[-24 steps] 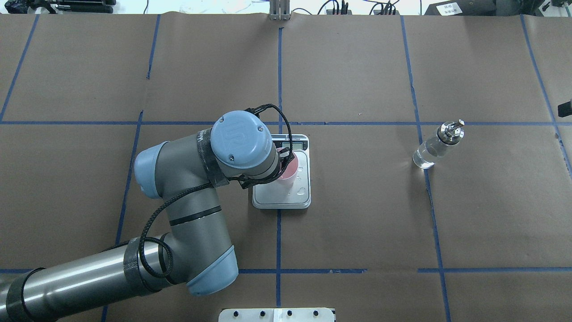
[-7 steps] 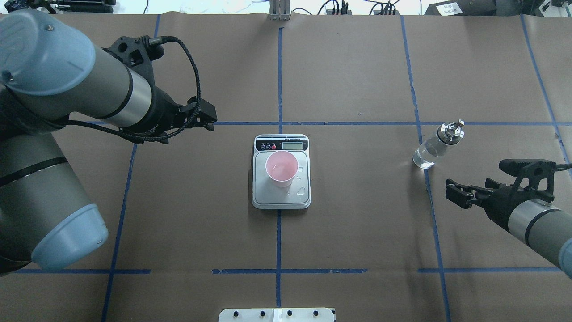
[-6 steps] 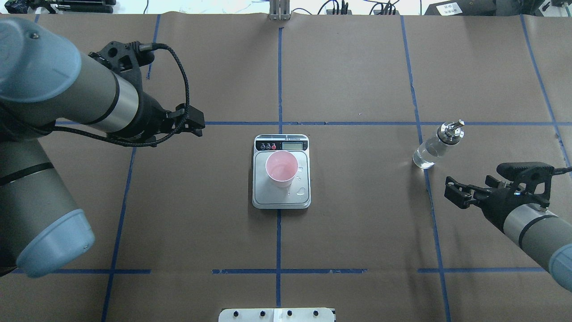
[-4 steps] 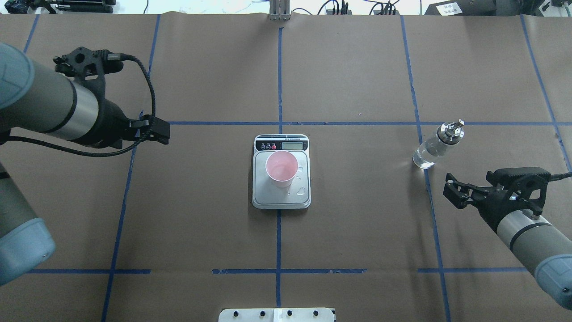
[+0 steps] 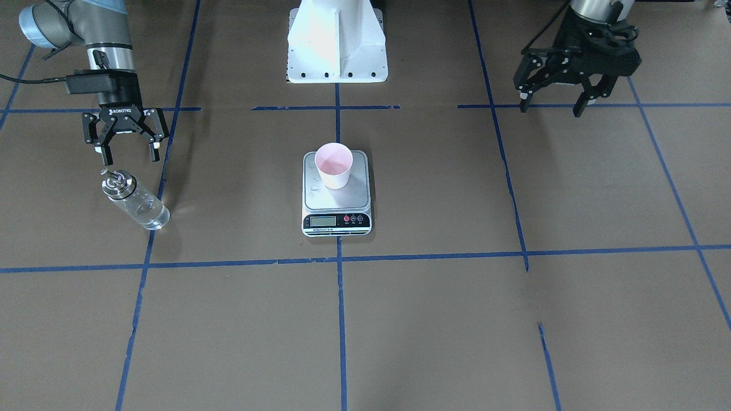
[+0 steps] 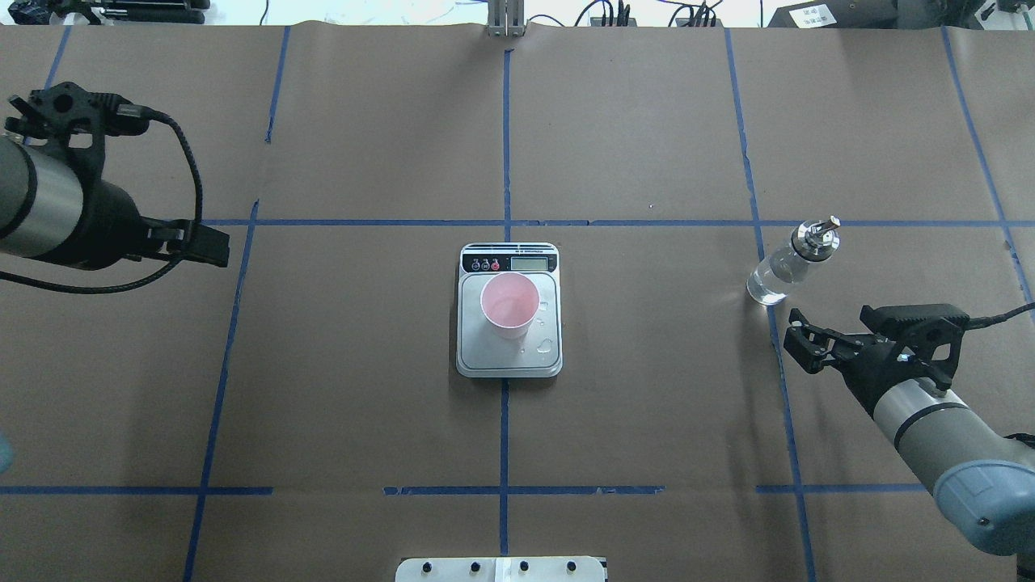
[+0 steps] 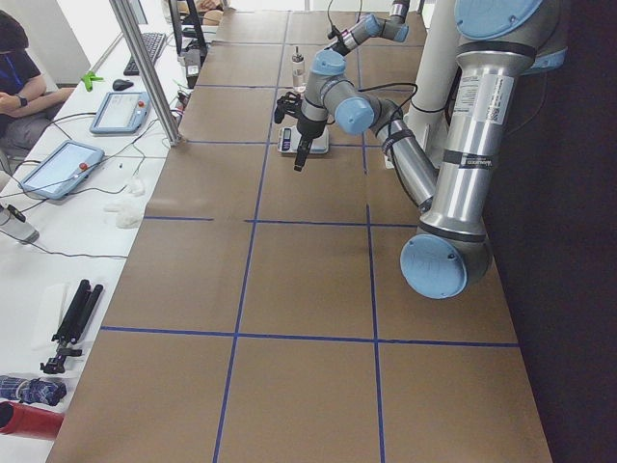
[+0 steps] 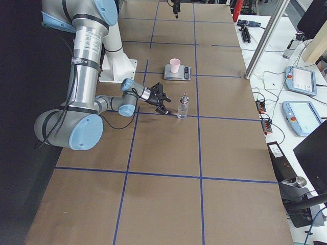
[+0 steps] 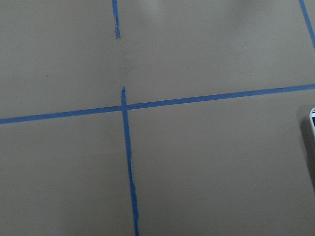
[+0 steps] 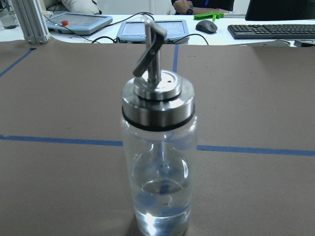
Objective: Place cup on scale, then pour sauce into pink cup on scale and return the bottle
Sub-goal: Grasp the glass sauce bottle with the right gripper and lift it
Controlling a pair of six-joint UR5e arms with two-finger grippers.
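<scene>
**Grippers.** The right gripper (image 5: 129,153) is released and empty. Its jaws are spread just beside the bottle (image 6: 788,263), which stands upright to the right of the worktop's centre. The left gripper (image 5: 550,107) is also released and empty, near the left edge.

**Task items.** The cup (image 6: 509,305) stands upright on the scale (image 6: 485,356) at the worktop's centre.

**Risks.**
1. The bottle is tall, narrow, smooth glass. An off-centre closure could topple it or let it slip.
2. The spout (image 10: 151,44) is angled, so misjudging its heading could send the sauce (image 10: 160,206) past the narrow cup.
3. The cup looks light, and droplets (image 6: 547,346) lie on the platform. A nudge could shift it.

**Surface.** Brown paper (image 6: 647,420) gridded with blue tape.

**Room.** Tablets (image 10: 78,19) and a keyboard (image 10: 270,30) sit beyond the far edge. 1 person (image 7: 19,77) is seated there.
</scene>
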